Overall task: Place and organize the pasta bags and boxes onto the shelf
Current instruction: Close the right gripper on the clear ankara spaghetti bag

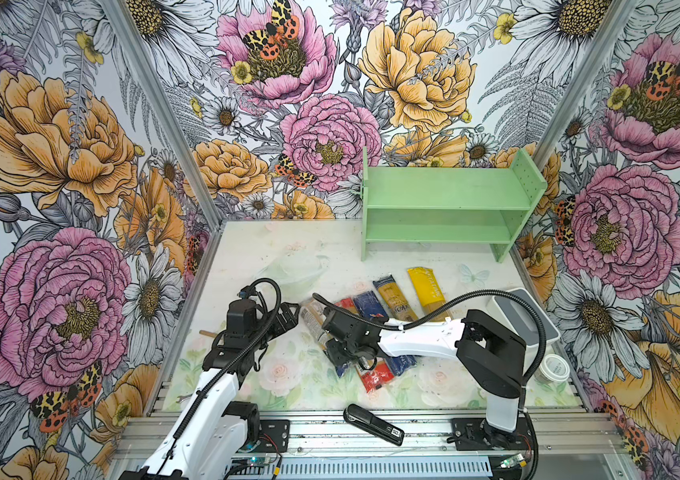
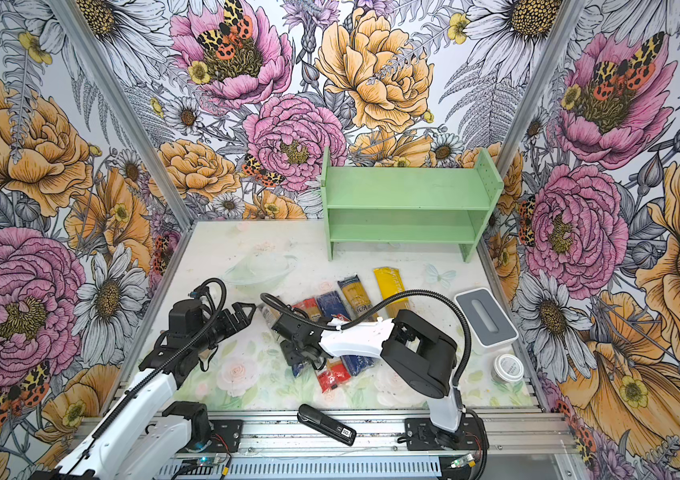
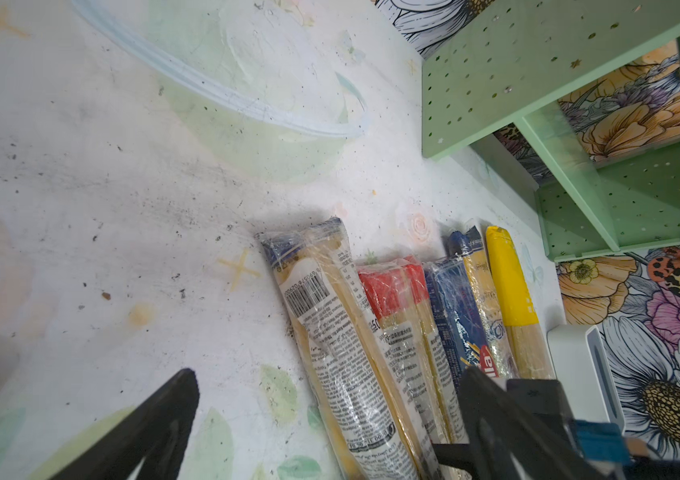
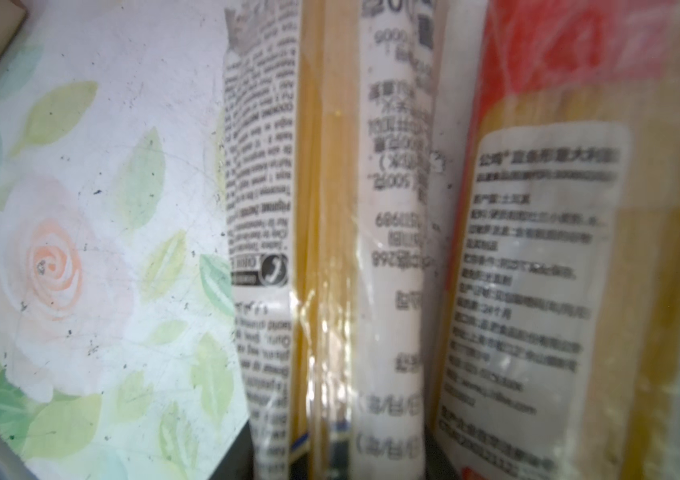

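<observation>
All 5 spaghetti packs lay flat on the table point(image 1: 247, 257) in a slanted row, side by side, in front of the mint-green shelf point(image 1: 446, 195) & apart from it. From the left in both top views: clear pack point(image 1: 312, 318) w/ printed label, red-ended pack point(image 1: 375, 380), dark blue Barilla pack point(image 1: 365, 305), blue-gold pack point(image 1: 392, 297), yellow pack point(image 1: 427, 291). The R gripper point(image 1: 344, 353) reached across the middle, its arm passing over the other packs, & sat on the near half of the clear pack. In the right wrist view that pack filled the centre w/ dark finger bits tight against both long edges, so the jaws were narrow & closed on it. Couldn't tell if it was off the table. The L gripper point(image 1: 290, 318) hovered just beside the clear pack's far end, jaws wide, holding nothing. A white-grey box point(image 1: 525, 311) stood near the yellow pack at the table's right edge, w/ a white-lidded jar point(image 1: 554, 370) nearer the front. A black stapler point(image 1: 371, 424) lay on the front rail, & a clear bowl point(image 1: 292, 270) sat left of the shelf.
</observation>
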Motion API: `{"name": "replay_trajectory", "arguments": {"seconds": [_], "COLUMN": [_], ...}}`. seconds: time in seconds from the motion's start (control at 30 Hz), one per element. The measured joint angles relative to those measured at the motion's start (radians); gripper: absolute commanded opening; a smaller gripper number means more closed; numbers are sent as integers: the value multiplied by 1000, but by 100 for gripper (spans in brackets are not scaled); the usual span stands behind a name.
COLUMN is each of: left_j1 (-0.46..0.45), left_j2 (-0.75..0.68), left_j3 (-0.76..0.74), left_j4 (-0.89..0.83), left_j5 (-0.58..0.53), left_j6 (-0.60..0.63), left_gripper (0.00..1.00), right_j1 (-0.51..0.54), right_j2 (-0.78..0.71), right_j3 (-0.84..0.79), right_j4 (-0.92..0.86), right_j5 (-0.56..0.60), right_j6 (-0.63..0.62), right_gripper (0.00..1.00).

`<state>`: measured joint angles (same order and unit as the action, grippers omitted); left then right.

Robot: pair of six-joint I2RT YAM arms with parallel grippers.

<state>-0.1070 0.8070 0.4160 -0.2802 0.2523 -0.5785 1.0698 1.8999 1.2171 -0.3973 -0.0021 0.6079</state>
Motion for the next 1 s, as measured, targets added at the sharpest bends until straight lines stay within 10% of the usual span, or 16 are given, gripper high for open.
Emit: {"name": "replay_trajectory", "arguments": {"seconds": [1.0], "left_j1": [1], "left_j2": [11], "left_j3": [-1], "left_j4": [27], "left_j5": [0], "left_j6": [-18], "left_gripper": [99], "right_j1": [-194], "right_j2": [-211], "right_j3": [-4], "right_j4": [-233], "right_j5": [-180], "right_j6": [-138], "right_gripper": [0]}}
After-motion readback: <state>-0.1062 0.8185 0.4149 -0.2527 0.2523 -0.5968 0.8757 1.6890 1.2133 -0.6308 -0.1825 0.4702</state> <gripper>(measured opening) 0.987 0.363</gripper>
